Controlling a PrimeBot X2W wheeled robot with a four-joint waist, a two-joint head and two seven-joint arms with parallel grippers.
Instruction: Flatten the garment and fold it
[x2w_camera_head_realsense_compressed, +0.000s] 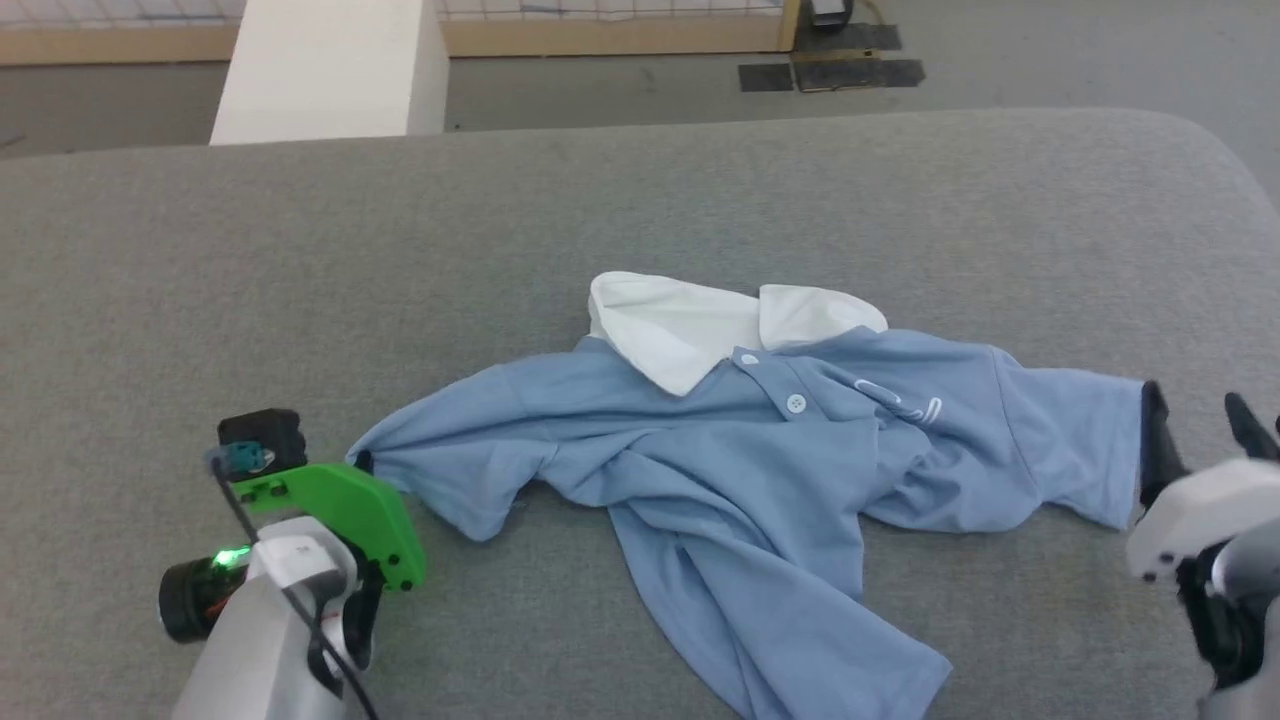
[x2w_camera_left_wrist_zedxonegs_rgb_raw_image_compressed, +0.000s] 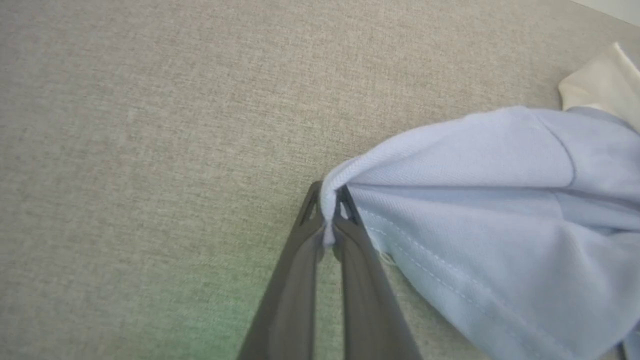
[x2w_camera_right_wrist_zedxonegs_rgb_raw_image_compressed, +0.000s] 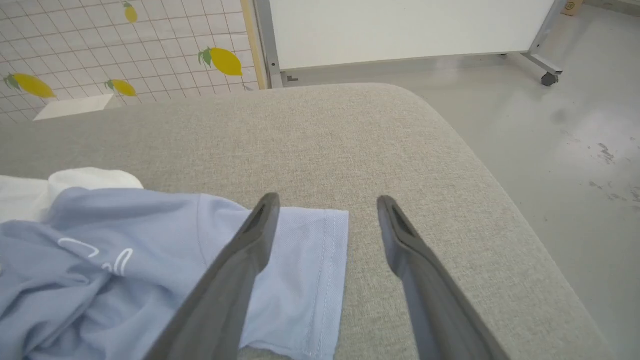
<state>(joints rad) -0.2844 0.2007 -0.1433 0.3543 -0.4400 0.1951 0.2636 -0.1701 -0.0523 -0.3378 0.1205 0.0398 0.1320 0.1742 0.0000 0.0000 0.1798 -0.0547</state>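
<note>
Little of the task is done: the garment (x2w_camera_head_realsense_compressed: 760, 480) lies crumpled and twisted near the middle of the grey padded surface (x2w_camera_head_realsense_compressed: 600, 200), collar (x2w_camera_head_realsense_compressed: 690, 325) on the far side, nothing folded; flattening looks barely started. The left gripper (x2w_camera_left_wrist_zedxonegs_rgb_raw_image_compressed: 327, 210) has its fingers clenched on one sleeve's hem; the right gripper (x2w_camera_right_wrist_zedxonegs_rgb_raw_image_compressed: 327, 205) is released, one finger over the other sleeve's edge, the other finger past it over bare padding.

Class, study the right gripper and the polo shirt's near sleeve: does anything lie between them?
Nothing visible does. The right gripper, jaws open, is at the garment: one finger over its sleeve hem, the other over bare grey cushion.
</note>
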